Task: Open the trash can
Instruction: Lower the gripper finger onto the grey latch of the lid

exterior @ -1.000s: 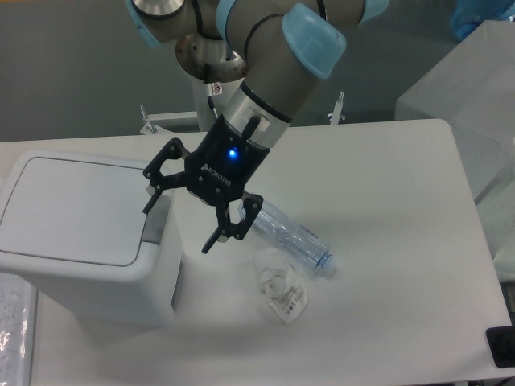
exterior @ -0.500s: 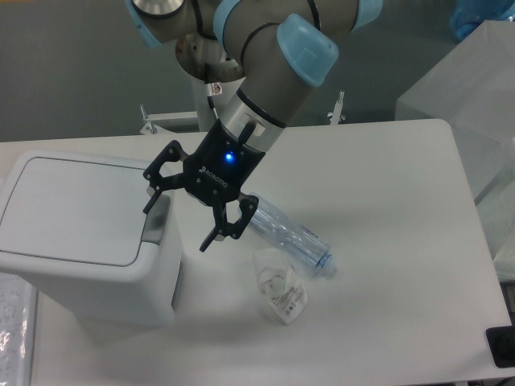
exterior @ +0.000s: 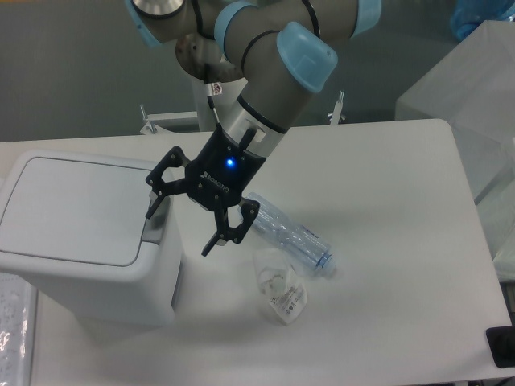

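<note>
Bin (exterior: 80, 233) left of claw (exterior: 183, 217), lid flat and shut; latch (exterior: 155, 226) just beside left finger, contact not discernible. Claw spread wide, holding nothing. Bottle (exterior: 294, 236) and wrapper (exterior: 280, 293) lying right. Remaining: press latch, raise lid.

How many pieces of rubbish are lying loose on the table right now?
2: a clear plastic bottle lying right of the hand, and a crumpled white wrapper just in front of it. None seems hidden.
</note>
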Robot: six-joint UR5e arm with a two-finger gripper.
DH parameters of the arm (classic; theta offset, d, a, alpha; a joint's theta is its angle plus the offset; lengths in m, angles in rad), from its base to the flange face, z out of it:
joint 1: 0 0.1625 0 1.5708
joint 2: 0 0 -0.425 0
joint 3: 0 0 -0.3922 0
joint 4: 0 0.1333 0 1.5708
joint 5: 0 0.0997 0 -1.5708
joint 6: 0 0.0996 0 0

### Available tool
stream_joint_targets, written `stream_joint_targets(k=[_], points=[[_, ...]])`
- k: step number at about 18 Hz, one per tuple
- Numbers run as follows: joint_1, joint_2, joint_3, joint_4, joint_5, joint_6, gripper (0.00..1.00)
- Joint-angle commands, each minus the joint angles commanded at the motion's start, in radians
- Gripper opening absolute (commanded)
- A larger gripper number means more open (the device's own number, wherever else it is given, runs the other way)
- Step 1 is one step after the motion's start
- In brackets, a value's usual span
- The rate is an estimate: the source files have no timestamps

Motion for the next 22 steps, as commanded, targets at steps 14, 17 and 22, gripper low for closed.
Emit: stream_joint_targets(k=[14, 17, 22], points=[[0.0, -0.003, -0.008, 0.003, 0.002, 0.0, 1.0], [0.0, -0.002, -0.011, 0.005, 0.002, 0.0, 1.0], [0.0, 0.0, -0.011, 0.003, 0.002, 0.0, 1.0]])
